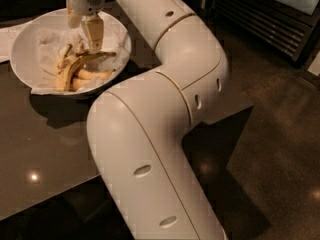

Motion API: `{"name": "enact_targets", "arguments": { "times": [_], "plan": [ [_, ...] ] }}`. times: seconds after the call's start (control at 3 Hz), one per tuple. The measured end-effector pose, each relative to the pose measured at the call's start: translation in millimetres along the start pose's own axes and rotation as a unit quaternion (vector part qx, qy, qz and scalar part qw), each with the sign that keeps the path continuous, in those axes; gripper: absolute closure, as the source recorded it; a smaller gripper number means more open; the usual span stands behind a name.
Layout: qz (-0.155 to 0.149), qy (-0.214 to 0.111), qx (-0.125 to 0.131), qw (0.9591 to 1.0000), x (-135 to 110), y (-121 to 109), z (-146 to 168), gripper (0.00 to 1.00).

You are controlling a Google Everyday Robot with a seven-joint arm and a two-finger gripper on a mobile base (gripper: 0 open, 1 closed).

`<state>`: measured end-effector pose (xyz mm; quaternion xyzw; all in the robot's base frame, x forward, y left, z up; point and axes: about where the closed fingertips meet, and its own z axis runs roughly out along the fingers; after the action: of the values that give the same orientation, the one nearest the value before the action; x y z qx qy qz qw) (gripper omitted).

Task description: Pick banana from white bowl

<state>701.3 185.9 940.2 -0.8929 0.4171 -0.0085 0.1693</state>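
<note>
The white bowl stands at the far left of the dark table, lined with crumpled white paper. Several bananas lie in it. The banana is the longest one, curved, yellow with brown blotches, arching from the bowl's front toward its right side. My gripper hangs over the bowl's middle, right above the banana. It is open, and its tan right finger reaches down to the top of the banana's arch. Nothing is held. Shorter, paler bananas lie beside it.
My thick white arm crosses the middle of the view and hides much of the dark glossy table. A white sheet lies left of the bowl. The table's right edge drops to a brown floor. A slatted dark cabinet stands at the back right.
</note>
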Motion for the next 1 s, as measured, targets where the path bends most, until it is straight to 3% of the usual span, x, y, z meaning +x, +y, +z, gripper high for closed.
{"name": "enact_targets", "arguments": {
  "times": [1.0],
  "plan": [
    [0.011,0.000,-0.014,0.9998,11.8,-0.1,17.9,0.34]
  ]
}}
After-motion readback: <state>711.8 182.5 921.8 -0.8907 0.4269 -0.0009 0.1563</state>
